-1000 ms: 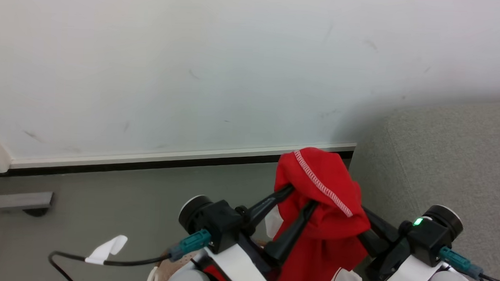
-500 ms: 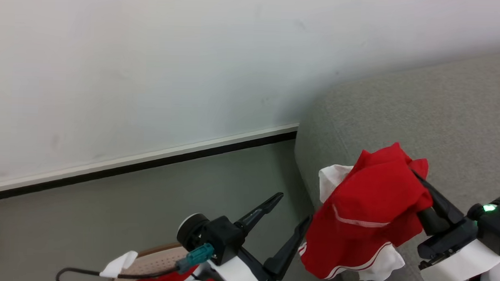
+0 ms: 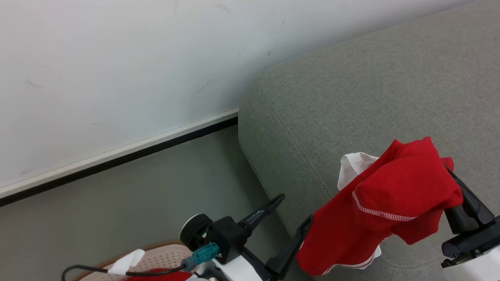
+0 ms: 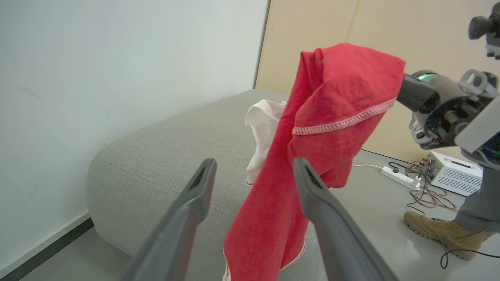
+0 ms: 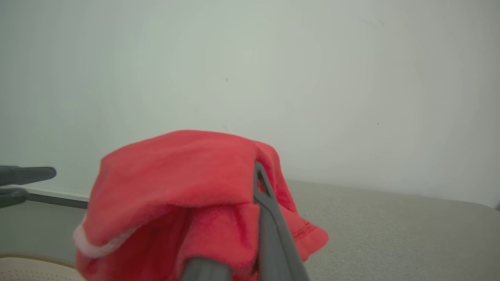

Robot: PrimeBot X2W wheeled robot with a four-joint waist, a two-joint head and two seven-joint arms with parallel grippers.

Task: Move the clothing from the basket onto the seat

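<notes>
A red garment of the clothing (image 3: pixel 391 195) with white trim hangs over my right gripper (image 3: pixel 450 180), which is shut on it above the front corner of the grey seat (image 3: pixel 360 86). In the right wrist view the clothing (image 5: pixel 175 187) drapes over one dark finger (image 5: pixel 269 218). To its left my left gripper (image 3: pixel 296 207) stands open and holds nothing, just clear of the cloth's lower edge. From the left wrist, the clothing (image 4: pixel 332 117) hangs beyond the open fingers. The basket (image 3: pixel 162 256) peeks in at the bottom left with more red fabric (image 3: pixel 158 278) inside.
A white wall with a dark skirting line (image 3: pixel 108 160) runs behind the grey floor. Beyond the seat, a person's boot (image 4: pixel 437 230), a power strip (image 4: pixel 402 177), cables and a white box (image 4: pixel 455 175) are on the floor.
My left gripper has opened and let go of the clothing. The right gripper has carried it rightwards over the seat's corner. The head camera has turned towards the seat.
</notes>
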